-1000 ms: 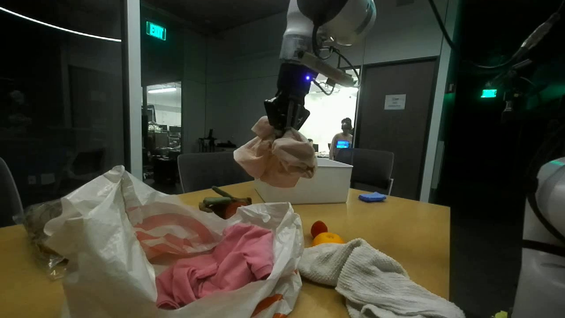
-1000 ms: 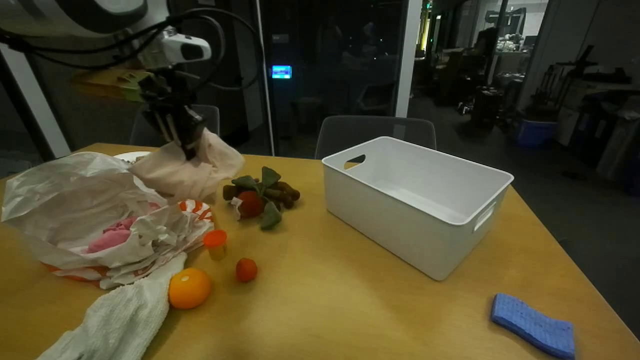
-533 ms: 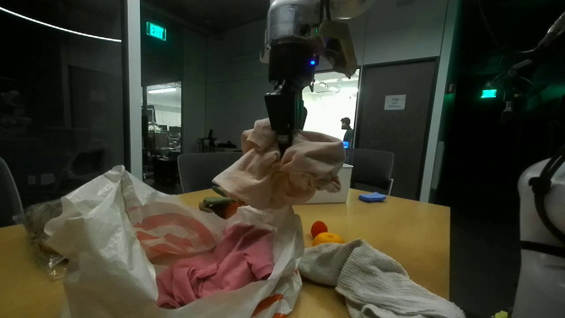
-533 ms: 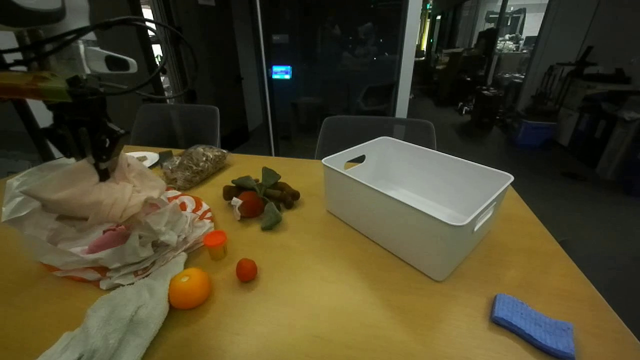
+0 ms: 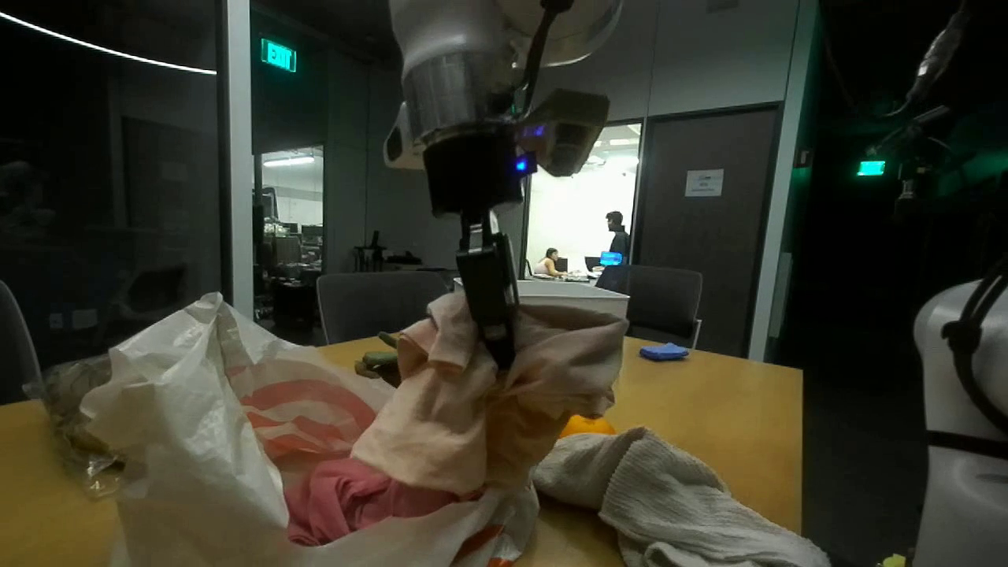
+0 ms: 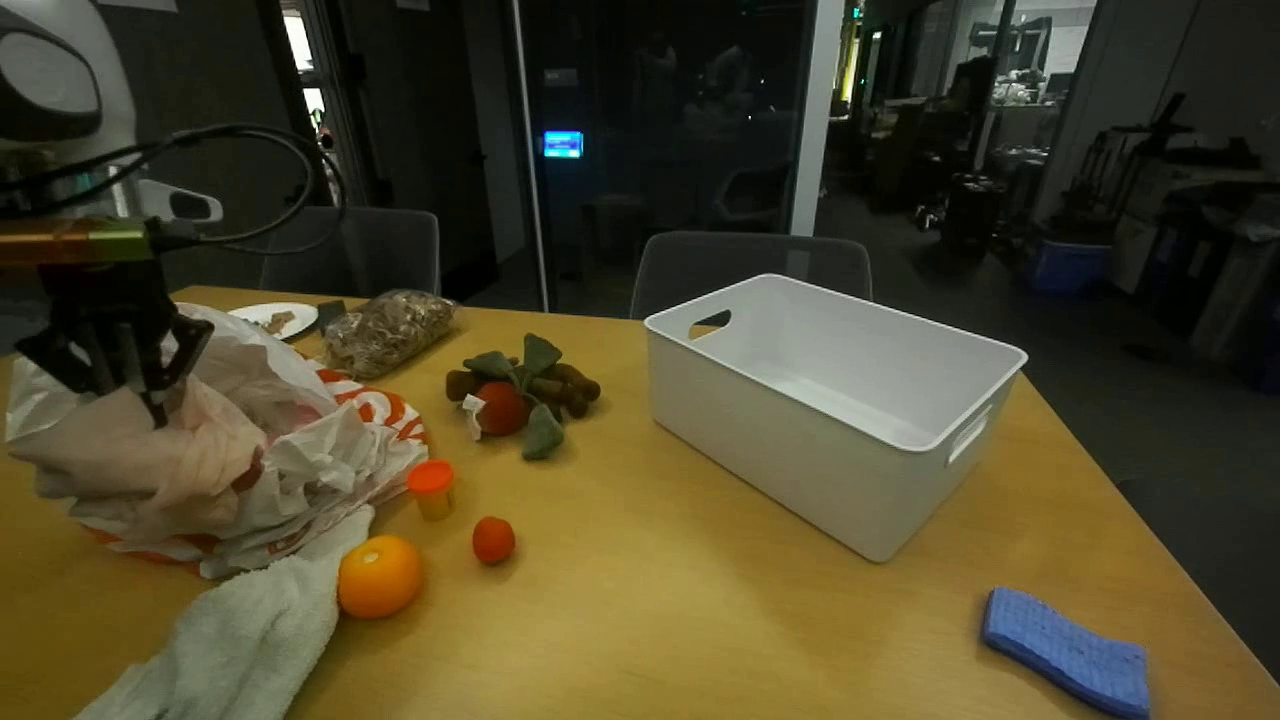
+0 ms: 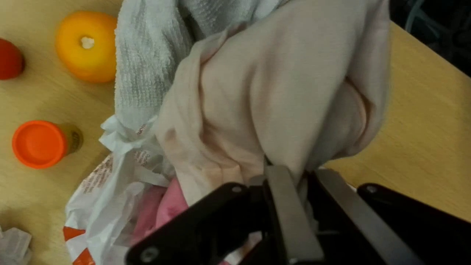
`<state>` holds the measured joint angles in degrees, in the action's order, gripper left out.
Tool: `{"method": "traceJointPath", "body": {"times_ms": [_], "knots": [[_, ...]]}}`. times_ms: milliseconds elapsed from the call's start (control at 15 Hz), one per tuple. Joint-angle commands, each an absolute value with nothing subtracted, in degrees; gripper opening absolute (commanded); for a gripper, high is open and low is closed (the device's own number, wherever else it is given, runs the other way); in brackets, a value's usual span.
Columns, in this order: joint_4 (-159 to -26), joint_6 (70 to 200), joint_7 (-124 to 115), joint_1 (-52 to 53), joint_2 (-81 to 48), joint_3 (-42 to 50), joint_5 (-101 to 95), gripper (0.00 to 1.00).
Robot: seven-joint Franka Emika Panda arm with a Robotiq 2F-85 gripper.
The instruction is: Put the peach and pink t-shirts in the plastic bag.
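1. right now the black two-finger gripper [image 5: 502, 358] has its fingers drawn nearly together on gathered cloth: it holds the crumpled peach fabric t-shirt [image 5: 433, 429] near its top.
2. that shirt hangs at the mouth of the thin white plastic bag with red print [image 5: 173, 413], partly above the bright pink fabric t-shirt [image 5: 339, 504] already inside; in the wrist view, much of its bulk seems to jut past the rim toward the off-white ribbed towel [image 7: 143, 64].
3. best to bring the load inward over the pink shirt first, so loose folds clear the rim instead of crushing it.
4. then lower until the cloth is supported, part the fingers only there, and rise straight and slowly, since the plastic may cling.
5. compared with half a second ago, gripper and peach shirt sit lower; the hem now covers more of the pink shirt and hides the bag's raised flap beside it, while the bag's tall side stands as it did.
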<state>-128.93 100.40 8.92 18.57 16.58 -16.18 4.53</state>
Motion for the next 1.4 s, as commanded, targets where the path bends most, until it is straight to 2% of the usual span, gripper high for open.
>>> {"method": "traceJointPath", "body": {"times_ms": [0,533,933,1333], "knots": [[-124.47,102.46,9.34,19.36,11.35,-19.12,-2.33,0.03],[-118.23,108.78,10.99,21.61,7.28,-21.95,-6.19,0.03],[-118.1,115.24,16.42,20.89,0.98,-20.68,-5.93,0.03],[-118.49,115.82,16.16,18.94,-6.25,-18.92,-4.09,0.03]]}}
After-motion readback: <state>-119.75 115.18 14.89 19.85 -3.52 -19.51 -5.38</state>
